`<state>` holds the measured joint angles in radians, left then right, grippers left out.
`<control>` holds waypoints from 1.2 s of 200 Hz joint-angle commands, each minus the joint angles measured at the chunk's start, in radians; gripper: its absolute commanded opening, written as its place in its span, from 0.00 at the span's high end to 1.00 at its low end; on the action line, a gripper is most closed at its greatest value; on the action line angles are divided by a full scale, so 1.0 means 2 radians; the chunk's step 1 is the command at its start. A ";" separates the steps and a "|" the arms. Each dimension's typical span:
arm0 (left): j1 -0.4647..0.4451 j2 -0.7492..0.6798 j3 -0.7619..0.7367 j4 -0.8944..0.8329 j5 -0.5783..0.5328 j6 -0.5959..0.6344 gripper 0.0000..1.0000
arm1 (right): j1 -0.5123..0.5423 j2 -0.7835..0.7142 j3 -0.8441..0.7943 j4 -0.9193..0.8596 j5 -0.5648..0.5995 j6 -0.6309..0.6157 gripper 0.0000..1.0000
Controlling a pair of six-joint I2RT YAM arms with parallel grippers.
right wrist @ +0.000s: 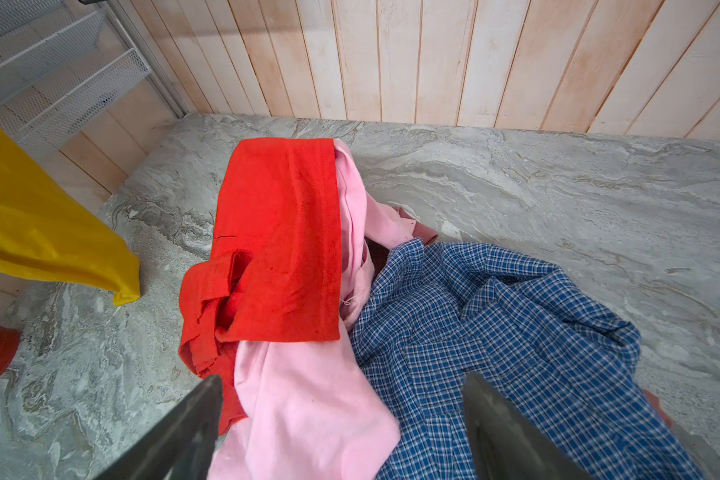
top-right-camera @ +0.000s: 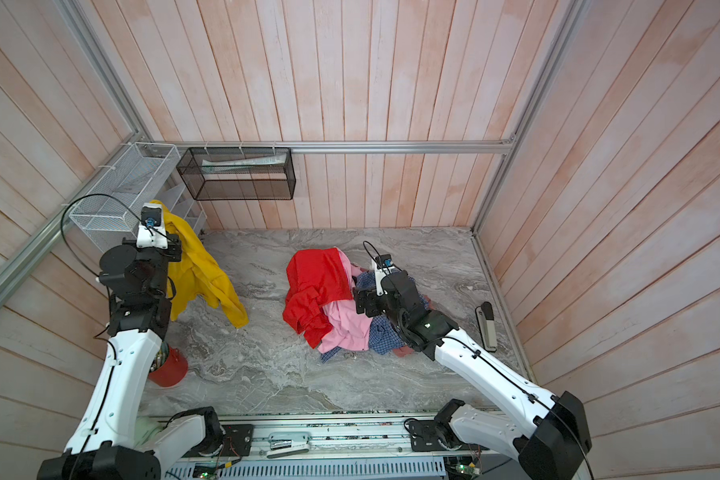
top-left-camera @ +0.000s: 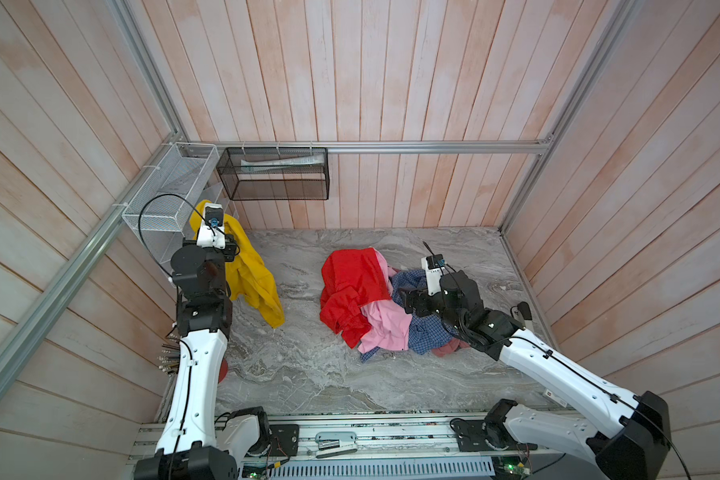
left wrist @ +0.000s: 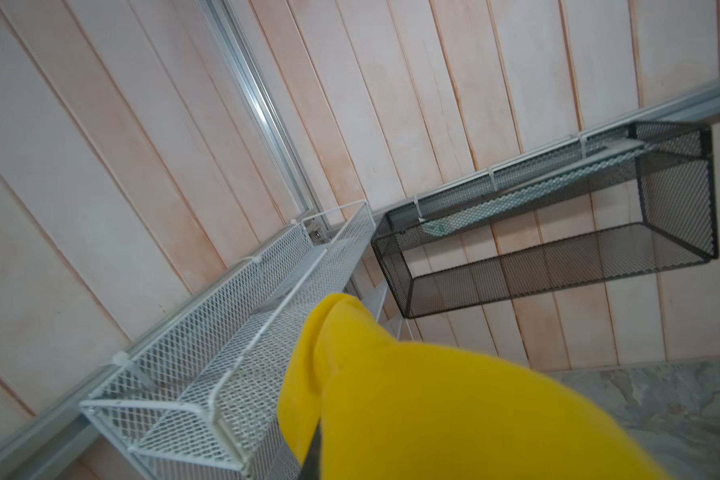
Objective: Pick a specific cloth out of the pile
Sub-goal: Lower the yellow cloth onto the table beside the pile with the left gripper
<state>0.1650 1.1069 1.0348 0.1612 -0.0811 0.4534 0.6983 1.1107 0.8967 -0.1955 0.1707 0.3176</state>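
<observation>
The cloth (top-left-camera: 252, 276), a mustard-yellow garment, hangs at the back left from my left gripper (top-left-camera: 206, 208), which is shut on its top fold. Its lower end reaches down to the marble table (top-left-camera: 308, 374). In the left wrist view the cloth (left wrist: 412, 399) covers the jaws. The pile (top-left-camera: 385, 328) lies right of centre, apart from the cloth: a red garment (top-left-camera: 354, 282), a light pink one (right wrist: 308, 407), a blue checked shirt (right wrist: 495, 316) and a dusty rose piece (top-left-camera: 445, 351). My right gripper (right wrist: 345, 376) hovers open over the pink and checked fabric, holding nothing.
A white mesh basket (top-left-camera: 171, 187) and a black mesh basket (top-left-camera: 273, 174) hang on the back-left walls, close to my raised left gripper. A red cup (top-right-camera: 171, 368) stands by the left arm. A black and grey stapler-like object (top-right-camera: 488, 326) lies near the right wall.
</observation>
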 commanded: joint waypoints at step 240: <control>-0.062 0.296 -0.010 -0.232 -0.098 -0.371 1.00 | -0.010 -0.032 -0.022 -0.028 0.028 0.023 0.10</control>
<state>0.0200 1.6600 1.0298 -0.2497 -0.2485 -0.2020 0.6853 1.0698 0.8639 -0.2291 0.2028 0.3489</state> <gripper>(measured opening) 0.009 0.904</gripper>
